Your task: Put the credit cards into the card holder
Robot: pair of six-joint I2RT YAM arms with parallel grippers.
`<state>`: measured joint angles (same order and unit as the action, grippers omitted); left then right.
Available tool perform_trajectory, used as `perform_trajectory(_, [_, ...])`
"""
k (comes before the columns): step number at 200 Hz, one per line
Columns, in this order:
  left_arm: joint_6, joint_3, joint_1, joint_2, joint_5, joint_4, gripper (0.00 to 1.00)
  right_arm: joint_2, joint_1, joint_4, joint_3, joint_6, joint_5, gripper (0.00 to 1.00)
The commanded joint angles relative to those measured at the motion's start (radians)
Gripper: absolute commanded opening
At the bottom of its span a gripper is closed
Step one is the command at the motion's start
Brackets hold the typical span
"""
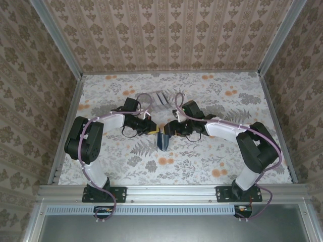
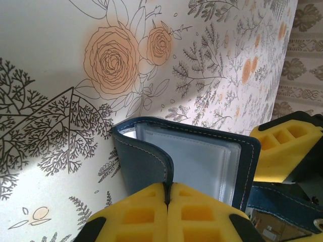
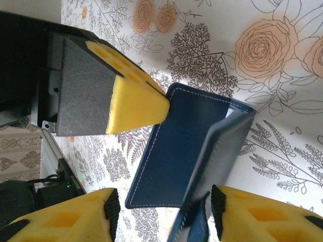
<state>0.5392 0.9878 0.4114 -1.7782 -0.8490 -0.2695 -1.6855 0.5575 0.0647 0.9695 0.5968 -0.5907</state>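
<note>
Jaws pressed together on one navy flap, the left gripper (image 2: 166, 189) holds the card holder (image 2: 202, 164), which is spread open at the middle of the flowered table (image 1: 202, 161) with clear sleeves showing inside. The right gripper (image 3: 161, 199) has its jaws apart, straddling the other flap, one yellow finger close against it. Farther back, beyond both arms, lies a pale slotted rack (image 1: 162, 98).

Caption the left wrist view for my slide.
Navy card holder, clear pockets showing, one flap pinched by the left tool over the floral table.
</note>
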Motion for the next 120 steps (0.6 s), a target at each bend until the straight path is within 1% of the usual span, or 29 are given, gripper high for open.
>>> perform_trajectory(1, [0.015, -0.002, 0.003, -0.007, 0.042, -0.030, 0.00, -0.031, 0.007, 0.070, 0.031, -0.023, 0.031, 0.47])
perform_trajectory(15, [0.016, -0.005, 0.003, -0.009, 0.043, -0.031, 0.00, -0.042, 0.005, 0.092, 0.035, -0.022, 0.055, 0.36])
perform_trajectory(23, [0.018, -0.007, 0.003, -0.010, 0.044, -0.030, 0.00, -0.047, 0.004, 0.097, 0.036, -0.020, 0.063, 0.33])
perform_trajectory(82, [0.012, -0.030, -0.002, -0.014, 0.056, -0.028, 0.00, -0.052, 0.001, 0.078, 0.026, -0.014, 0.064, 0.21])
perform_trajectory(101, [0.009, -0.035, -0.006, -0.017, 0.059, -0.026, 0.00, -0.052, -0.001, 0.077, 0.022, -0.012, 0.070, 0.19])
perform_trajectory(120, [0.008, -0.040, -0.009, -0.018, 0.060, -0.024, 0.00, -0.053, -0.002, 0.073, 0.019, -0.010, 0.070, 0.19])
